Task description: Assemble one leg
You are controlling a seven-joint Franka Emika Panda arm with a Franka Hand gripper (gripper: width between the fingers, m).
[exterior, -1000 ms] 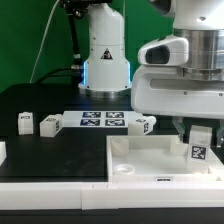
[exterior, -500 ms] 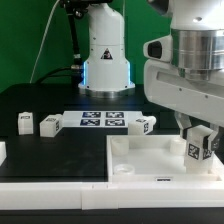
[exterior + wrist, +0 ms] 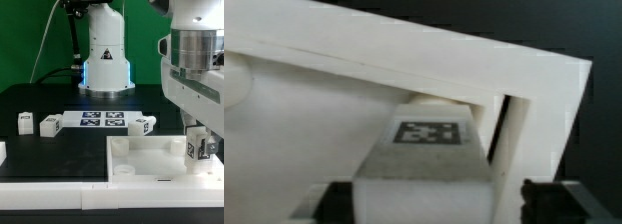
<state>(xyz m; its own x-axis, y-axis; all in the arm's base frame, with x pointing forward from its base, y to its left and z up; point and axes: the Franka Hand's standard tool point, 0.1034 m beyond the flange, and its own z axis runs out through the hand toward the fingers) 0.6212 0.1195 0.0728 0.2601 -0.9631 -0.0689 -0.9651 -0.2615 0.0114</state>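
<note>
Over the near corner of the large white tabletop (image 3: 150,160), toward the exterior view's right, the gripper (image 3: 198,135) is letting go of one leg (image 3: 197,148), its fingers opening around the block's sides with the marker tag facing outward. From the wrist view, the leg (image 3: 432,135) sits tilted just inside the tabletop's raised rim (image 3: 518,120). The step appears to be seating this leg into its corner socket; next it likely needs squaring up, pressing down and turning. Three spare legs (image 3: 26,123) and the marker board (image 3: 101,121) rest behind.
</note>
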